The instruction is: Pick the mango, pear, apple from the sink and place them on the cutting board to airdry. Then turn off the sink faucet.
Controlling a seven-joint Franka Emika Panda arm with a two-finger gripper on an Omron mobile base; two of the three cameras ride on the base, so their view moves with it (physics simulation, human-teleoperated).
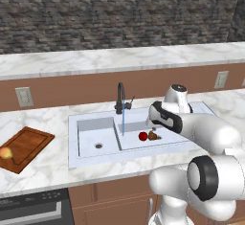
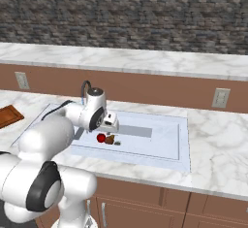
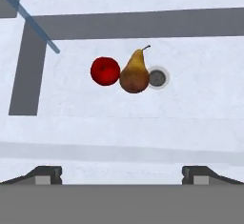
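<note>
End effector (image 3: 122,173), jaws spread for a grab, hovers over the sink (image 1: 91,123), where pear (image 3: 134,73) touches apple (image 3: 105,71); 1 mango (image 1: 5,152) airdries on the cutting board (image 1: 26,145).

Marble counter (image 1: 43,171); stone wall (image 1: 119,13); wall outlets (image 1: 24,96); black appliance (image 1: 33,209) below counter.

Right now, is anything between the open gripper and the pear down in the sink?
Nothing visible. In the hand view the gripper is open, with bare sink floor up to the pear. The apple sits close beside the pear and could crowd a finger.
</note>
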